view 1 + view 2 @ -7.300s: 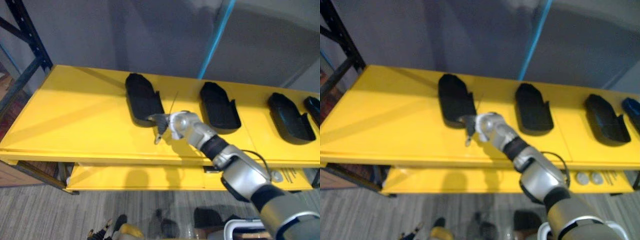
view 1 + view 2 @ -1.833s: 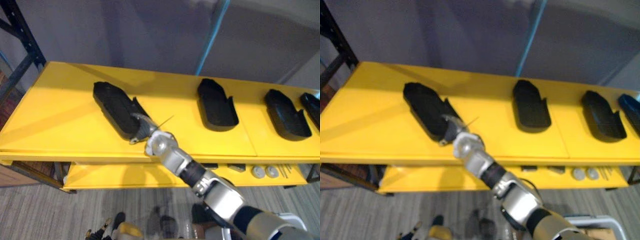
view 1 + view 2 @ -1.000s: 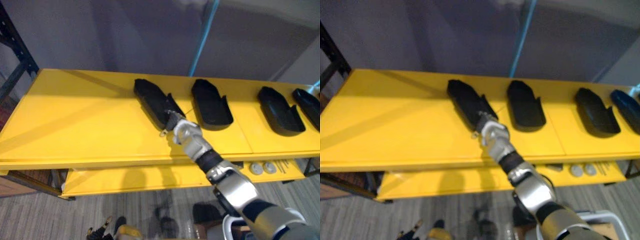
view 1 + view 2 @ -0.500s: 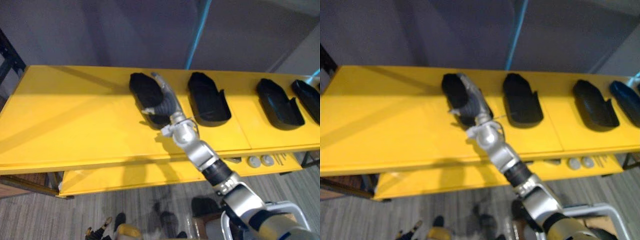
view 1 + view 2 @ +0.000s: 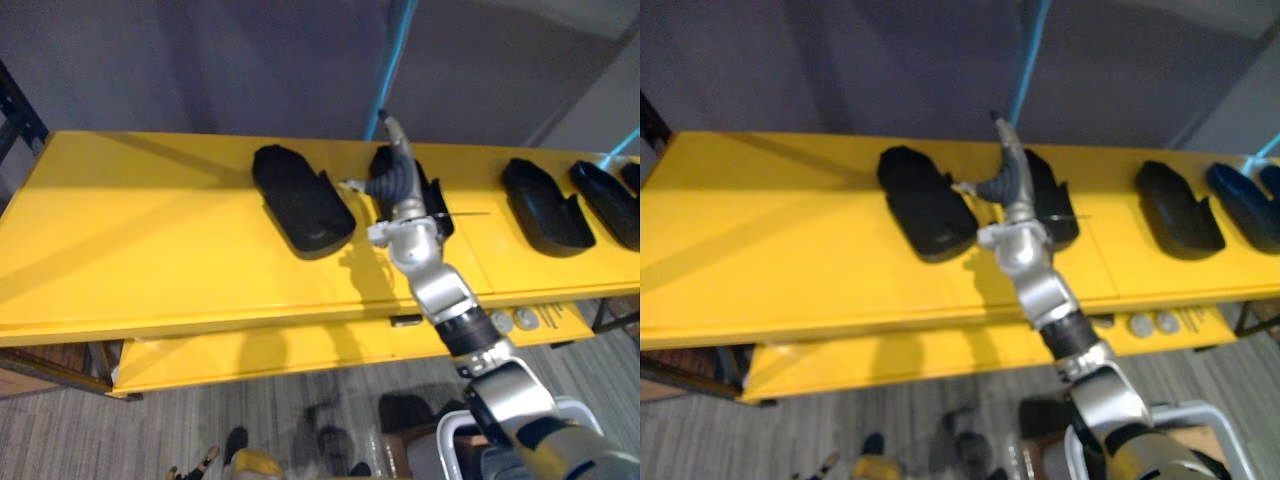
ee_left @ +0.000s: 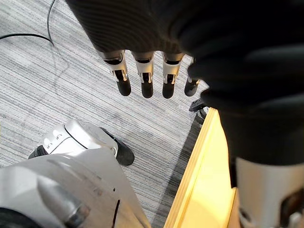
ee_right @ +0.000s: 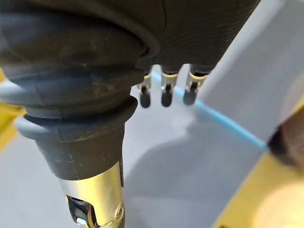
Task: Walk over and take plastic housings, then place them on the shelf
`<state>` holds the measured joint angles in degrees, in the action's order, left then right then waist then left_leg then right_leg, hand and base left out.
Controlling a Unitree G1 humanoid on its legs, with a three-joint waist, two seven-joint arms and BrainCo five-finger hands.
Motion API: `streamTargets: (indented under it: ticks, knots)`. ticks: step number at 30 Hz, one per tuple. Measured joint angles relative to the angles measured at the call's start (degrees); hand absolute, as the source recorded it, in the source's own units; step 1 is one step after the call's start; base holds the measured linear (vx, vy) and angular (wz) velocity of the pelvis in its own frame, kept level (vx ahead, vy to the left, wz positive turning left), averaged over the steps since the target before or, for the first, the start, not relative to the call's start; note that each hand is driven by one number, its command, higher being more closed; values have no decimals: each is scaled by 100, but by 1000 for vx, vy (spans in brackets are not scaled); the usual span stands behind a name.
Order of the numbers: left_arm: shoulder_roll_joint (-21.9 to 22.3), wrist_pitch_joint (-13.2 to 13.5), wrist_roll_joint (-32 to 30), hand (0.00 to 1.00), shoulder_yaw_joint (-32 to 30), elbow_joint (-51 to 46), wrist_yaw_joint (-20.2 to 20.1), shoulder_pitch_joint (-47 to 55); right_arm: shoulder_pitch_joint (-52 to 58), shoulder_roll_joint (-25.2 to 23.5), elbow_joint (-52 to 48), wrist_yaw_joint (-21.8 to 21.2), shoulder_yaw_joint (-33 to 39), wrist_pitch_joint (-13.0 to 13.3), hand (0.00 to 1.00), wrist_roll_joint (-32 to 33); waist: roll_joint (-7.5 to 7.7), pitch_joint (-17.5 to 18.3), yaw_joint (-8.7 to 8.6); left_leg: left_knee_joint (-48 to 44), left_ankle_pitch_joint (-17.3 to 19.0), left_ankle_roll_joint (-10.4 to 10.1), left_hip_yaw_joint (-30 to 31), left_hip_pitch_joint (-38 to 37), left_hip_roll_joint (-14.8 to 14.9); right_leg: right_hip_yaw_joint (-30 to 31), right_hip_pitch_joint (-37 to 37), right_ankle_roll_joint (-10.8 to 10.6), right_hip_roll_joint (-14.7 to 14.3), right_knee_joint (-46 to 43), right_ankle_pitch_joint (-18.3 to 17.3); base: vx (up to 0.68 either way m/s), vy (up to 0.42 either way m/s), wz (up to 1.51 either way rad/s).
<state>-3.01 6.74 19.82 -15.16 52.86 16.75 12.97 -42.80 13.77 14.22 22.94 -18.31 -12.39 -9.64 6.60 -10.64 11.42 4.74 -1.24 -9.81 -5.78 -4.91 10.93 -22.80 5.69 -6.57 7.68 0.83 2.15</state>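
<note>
A yellow shelf (image 5: 150, 230) carries a row of black housings (image 5: 540, 205). The right robot hand (image 5: 392, 172), fingers straight and holding nothing, is over the second housing (image 5: 434, 197), near the leftmost housing (image 5: 300, 208). The left robot hand (image 6: 142, 78) hangs straight-fingered above the floor (image 6: 57, 95).

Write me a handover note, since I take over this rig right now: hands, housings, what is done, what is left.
Right hand: open, fingers straight, empty, raised over the yellow shelf by the second housing from the left.
Left hand: open, empty, hanging above the floor.
Housings: a row of black ones lies on the shelf top; the leftmost housing is clear of both hands.
Done: neither hand carries a housing.
Left: I cannot see whether more wait elsewhere; if so, fetch and shelve them.
</note>
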Motion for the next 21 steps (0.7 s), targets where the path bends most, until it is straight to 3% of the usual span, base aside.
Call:
streamTargets:
  ticks: [10, 21]
  knots:
    - [-54, 28, 2, 0, 4, -67, -29, 6, 320, 8, 137, -810, 234, -48, 0, 893, 115, -23, -48, 2, 3, 0, -85, -6, -4, 95, -78, 4, 8, -40, 0, 1, 1, -4]
    - [-45, -136, -9, 0, 5, -273, -102, 8, 762, 6, 686, -1519, 363, 96, 0, 1003, 117, -24, -114, 5, -2, 3, -55, 58, -52, 64, -156, -6, 61, -39, 5, 2, 0, 0]
